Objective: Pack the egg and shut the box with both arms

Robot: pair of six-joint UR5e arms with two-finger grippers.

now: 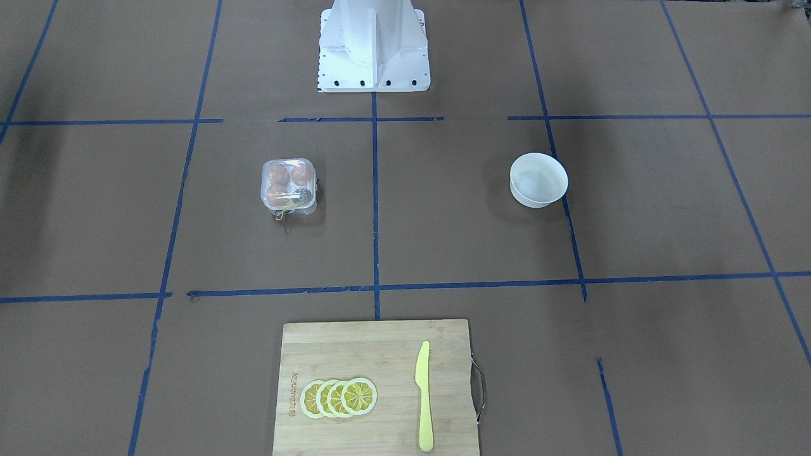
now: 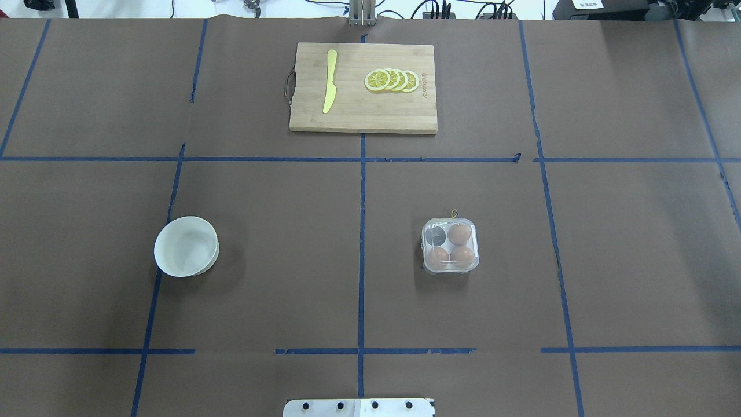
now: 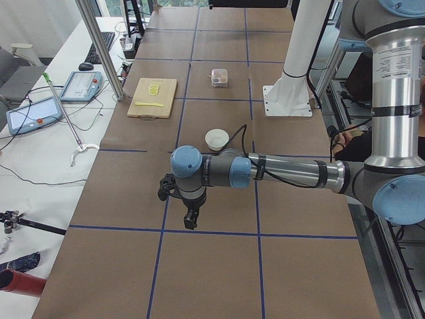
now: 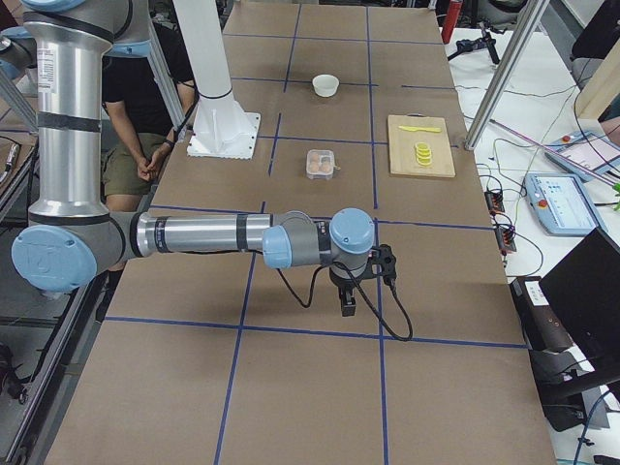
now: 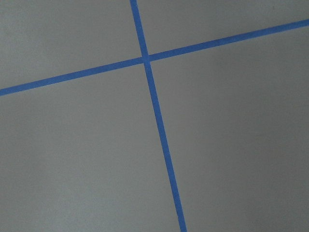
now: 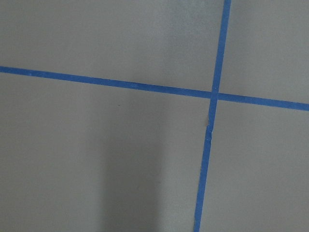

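Sitting flat on the brown table, right of the centre tape line, is the box. Its clear lid is down over the cells. Its outline is nearly square, with no clear long axis. The yellow string pokes out of the far edge, pointing away from the robot.

Three eggs show through the lid, one in the far-right cell and two in the near cells. Each looks round from above, so which way they point cannot be read. The far-left cell shows dark grey.

The white bowl stands upright on the left half, touching a tape line, well apart from the box. The cutting board lies at the far edge, across the centre line. The yellow knife lies on its left part, running near to far. The lemon slices overlap in a row on its right part. The white stand is at the near edge.

The left arm stretches low over the table's left end. The left gripper points down above a tape line, well apart from the bowl. I cannot tell if its fingers are parted or closed.

The right arm does the same at the right end. The right gripper points down, well apart from the box, and its finger state also cannot be told. Both wrist views show only table paper and crossing tape.
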